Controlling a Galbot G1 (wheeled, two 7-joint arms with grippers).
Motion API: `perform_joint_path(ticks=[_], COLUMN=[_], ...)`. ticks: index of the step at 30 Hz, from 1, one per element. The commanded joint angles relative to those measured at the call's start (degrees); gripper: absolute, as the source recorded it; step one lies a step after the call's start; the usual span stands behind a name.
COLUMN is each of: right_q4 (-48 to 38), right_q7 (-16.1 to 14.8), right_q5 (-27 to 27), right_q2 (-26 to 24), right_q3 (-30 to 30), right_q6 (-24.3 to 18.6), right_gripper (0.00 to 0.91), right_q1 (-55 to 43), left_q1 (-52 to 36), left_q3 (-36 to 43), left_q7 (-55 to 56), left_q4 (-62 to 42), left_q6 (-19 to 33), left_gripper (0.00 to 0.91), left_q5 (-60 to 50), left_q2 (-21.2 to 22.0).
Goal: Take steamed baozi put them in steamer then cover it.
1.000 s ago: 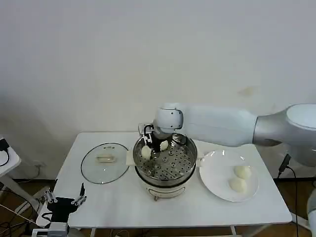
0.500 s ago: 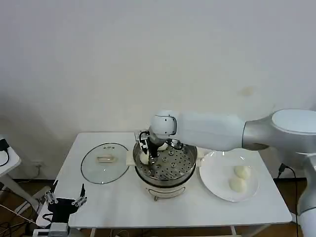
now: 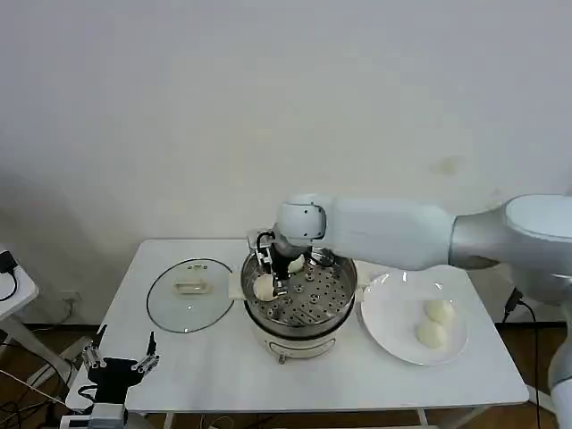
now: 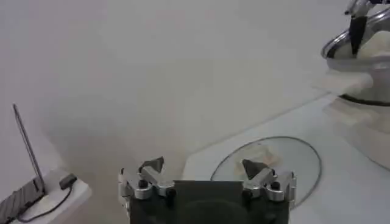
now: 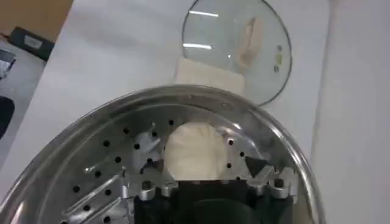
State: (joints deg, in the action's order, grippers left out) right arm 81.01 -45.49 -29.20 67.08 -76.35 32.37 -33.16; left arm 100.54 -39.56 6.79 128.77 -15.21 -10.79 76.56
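The right gripper [image 3: 271, 271] has just lifted a little off the steamer [image 3: 308, 299] tray at its left rim, fingers now spread and empty around the second baozi [image 5: 194, 153], while two more wait on the plate [image 3: 393, 332] at the tabletop's right edge.

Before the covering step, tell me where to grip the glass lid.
Grip the cream rectangular handle at the centre of the glass lid, coming straight down from above. The lid lies flat on the table, handle up; its rim sits too low to pinch.
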Motion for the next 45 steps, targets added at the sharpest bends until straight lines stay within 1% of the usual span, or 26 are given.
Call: perform_joint_path(ticks=[1,2,4,5,7,9,10,12,13,15,16,17,20,21,22,23,26,29,30,31,32,33,35,36,39,45], right_q4=[5.8,7.3,8.7,9.8,11.7,13.0,13.5,14.9,15.4,15.8,16.0,16.0,15.9,15.9,15.9,15.8,15.5,14.9,14.5,14.3,13.9,13.4,12.4,11.7,10.1,6.4], right_q7=[-1.2,-2.5,-4.3,-6.0,-7.9,-10.9,-12.4,-13.9,-15.0,-16.1,-16.5,-16.7,-17.9,-18.0,-18.4,-18.4,-18.1,-17.5,-17.1,-17.0,-17.0,-16.9,-16.6,-16.5,-16.5,-16.1], right_q5=[0.3,1.4,3.0,5.2,7.3,9.9,12.7,14.1,15.6,17.7,20.0,20.6,25.7,27.1,28.6,29.2,33.2,34.8,35.6,36.4,37.4,38.1,39.2,39.9,41.0,42.7], right_q2=[-9.2,-12.9,-16.3,-18.9,-23.7,-28.9,-31.7,-36.2,-39.3,-42.0,-43.7,-44.4,-47.3,-48.2,-49.2,-49.6,-50.9,-51.7,-51.7,-51.9,-51.8,-51.7,-51.2,-50.6,-49.4,-46.1], right_q3=[0.6,0.3,0.0,-0.1,-0.5,-0.3,0.0,0.2,0.5,1.0,1.5,1.8,2.3,2.9,5.2,5.8,12.4,19.5,21.2,24.5,26.6,28.5,31.2,33.9,36.8,38.1], right_q6=[-0.4,-1.6,-3.4,-5.8,-8.2,-12.6,-14.8,-16.3,-17.9,-19.4,-20.2,-20.9,-23.4,-23.9,-24.6,-24.7,-25.5,-25.5,-25.6,-25.8,-26.4,-26.7,-27.3,-27.6,-27.8,-27.4], right_gripper=[0.907,0.907,0.907,0.907,0.907,0.907,0.907,0.907,0.907,0.907,0.907,0.907,0.907,0.907,0.907,0.907,0.907,0.907,0.907,0.907,0.907,0.907,0.907,0.907,0.907,0.907], right_q1=[-5.7,-7.2,-8.5,-9.1,-9.7,-9.6,-9.3,-8.8,-8.2,-7.2,-6.3,-5.6,-3.3,-1.9,1.4,2.7,11.9,20.0,22.3,27.9,29.6,33.3,36.9,40.0,43.7,46.0], left_q1=[0.0,0.0,0.1,0.2,0.5,0.8,0.9,1.2,1.2,1.3,1.2,1.3,1.6,1.6,1.8,1.8,1.9,2.1,2.1,2.1,2.1,2.0,2.0,2.0,1.9,1.9], left_q3=[0.1,0.3,0.4,0.4,0.4,0.5,0.7,1.0,1.1,1.3,1.4,1.5,1.6,1.6,1.6,1.7,1.7,1.8,1.8,1.8,1.7,1.6,1.5,1.4,1.4,1.3], left_q7=[-0.1,-0.1,-0.2,-0.2,-0.3,-0.4,-0.4,-0.4,-0.4,-0.4,-0.4,-0.5,-0.5,-0.5,-0.5,-0.5,-0.4,-0.4,-0.5,-0.5,-0.5,-0.5,-0.6,-0.6,-0.6,-0.7], left_q4=[0.4,0.5,0.5,0.4,0.5,0.6,0.7,0.9,1.0,1.1,1.1,1.1,1.0,1.0,1.0,1.0,0.9,0.6,0.5,0.4,0.3,0.1,-0.1,-0.3,-0.7,-1.2], left_q6=[-0.2,-0.3,-0.3,-0.3,-0.3,-0.3,-0.3,-0.2,-0.2,-0.2,-0.2,-0.2,-0.1,-0.1,-0.1,-0.1,-0.1,0.0,0.0,-0.1,-0.1,-0.1,-0.1,-0.2,-0.2,-0.2], left_gripper=[0.907,0.907,0.907,0.907,0.907,0.907,0.907,0.907,0.907,0.907,0.907,0.907,0.907,0.907,0.907,0.907,0.907,0.907,0.907,0.907,0.907,0.907,0.907,0.907,0.907,0.907], left_q5=[0.0,0.0,0.0,0.1,0.1,0.2,0.2,0.1,0.0,-0.1,-0.1,-0.1,-0.2,-0.3,-0.4,-0.4,-0.6,-0.8,-0.9,-0.9,-0.9,-0.9,-0.9,-1.0,-1.1,-1.2], left_q2=[-0.1,-0.3,-0.5,-0.7,-1.1,-1.4,-1.6,-1.7,-1.7,-1.7,-1.7,-1.7,-1.8,-1.9,-1.9,-1.9,-1.7,-1.5,-1.5,-1.5,-1.5,-1.6,-1.6,-1.6,-1.5,-1.4])
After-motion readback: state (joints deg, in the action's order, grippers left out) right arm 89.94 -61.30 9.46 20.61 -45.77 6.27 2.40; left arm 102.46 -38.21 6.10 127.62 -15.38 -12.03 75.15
